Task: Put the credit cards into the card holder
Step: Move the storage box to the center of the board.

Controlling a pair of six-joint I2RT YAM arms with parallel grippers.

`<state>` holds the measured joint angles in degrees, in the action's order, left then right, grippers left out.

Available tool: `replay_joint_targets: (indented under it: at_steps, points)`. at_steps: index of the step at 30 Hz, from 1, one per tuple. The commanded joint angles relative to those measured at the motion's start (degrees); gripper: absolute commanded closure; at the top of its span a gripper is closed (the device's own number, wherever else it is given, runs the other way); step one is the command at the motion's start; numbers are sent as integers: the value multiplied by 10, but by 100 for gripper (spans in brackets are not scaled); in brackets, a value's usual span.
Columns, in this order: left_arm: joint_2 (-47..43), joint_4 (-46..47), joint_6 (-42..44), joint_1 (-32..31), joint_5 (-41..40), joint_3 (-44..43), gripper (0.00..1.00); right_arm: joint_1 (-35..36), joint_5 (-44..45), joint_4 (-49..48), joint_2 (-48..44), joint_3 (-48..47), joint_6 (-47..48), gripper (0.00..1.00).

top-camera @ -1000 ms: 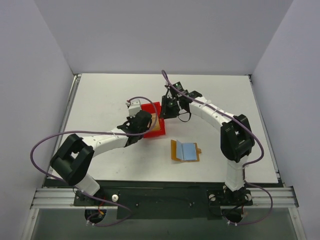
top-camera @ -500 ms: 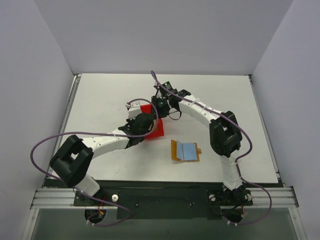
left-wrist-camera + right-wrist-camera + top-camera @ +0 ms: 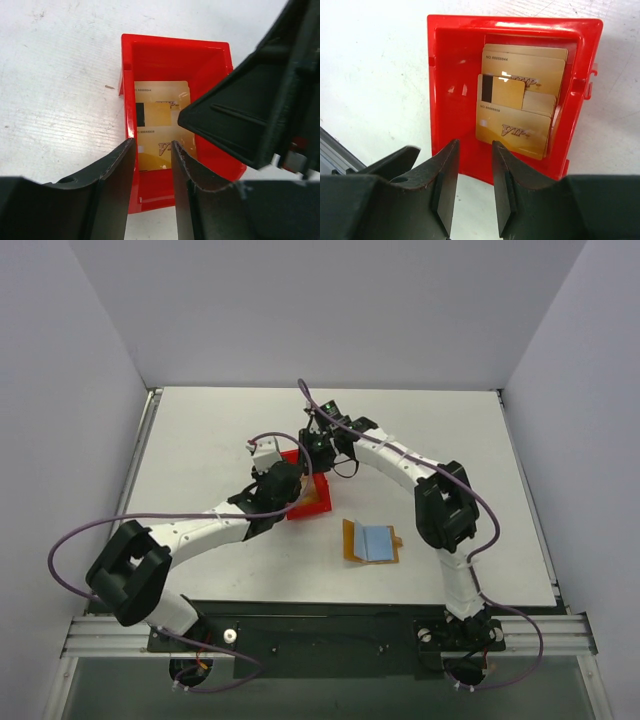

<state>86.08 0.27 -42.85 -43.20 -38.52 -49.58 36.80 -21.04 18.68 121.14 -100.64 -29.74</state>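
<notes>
Several golden credit cards [image 3: 520,107] lie stacked in a red bin [image 3: 450,90], and they also show in the left wrist view [image 3: 157,125]. The card holder [image 3: 370,541] lies open on the table, orange-tan with a light blue panel, to the right of the bin [image 3: 310,498]. My left gripper [image 3: 152,145] is open and empty, its jaws straddling the bin's near-left wall [image 3: 127,100]. My right gripper [image 3: 473,145] is open and empty, with its fingertips over the bin's far half. From above, the left gripper [image 3: 290,490] and the right gripper [image 3: 318,455] crowd the bin from opposite ends.
The right arm's black gripper body [image 3: 250,110] fills the right side of the left wrist view, close above the bin. White tabletop [image 3: 460,460] lies around the bin and the wallet. Grey walls enclose the table on three sides.
My right gripper has moved left and now sits over the bin's far end. My left arm has shifted a little, its elbow swinging left. The wallet has not moved.
</notes>
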Motion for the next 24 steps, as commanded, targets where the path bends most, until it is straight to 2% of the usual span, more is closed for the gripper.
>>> replay_joint_targets:
  at_steps: [1,5,11,17,24]
  points:
    - [-45,33,8,-3,19,12,56,1,25,28,23,-26,1,71]
    - [-113,30,7,-3,20,43,55,0,33,36,43,-38,3,71]
    - [-174,21,0,20,24,91,49,8,59,49,75,-60,3,68]
    - [-183,17,-2,44,44,112,48,27,109,85,117,-121,14,65]
    - [-185,23,5,56,58,118,48,56,205,113,121,-138,40,59]
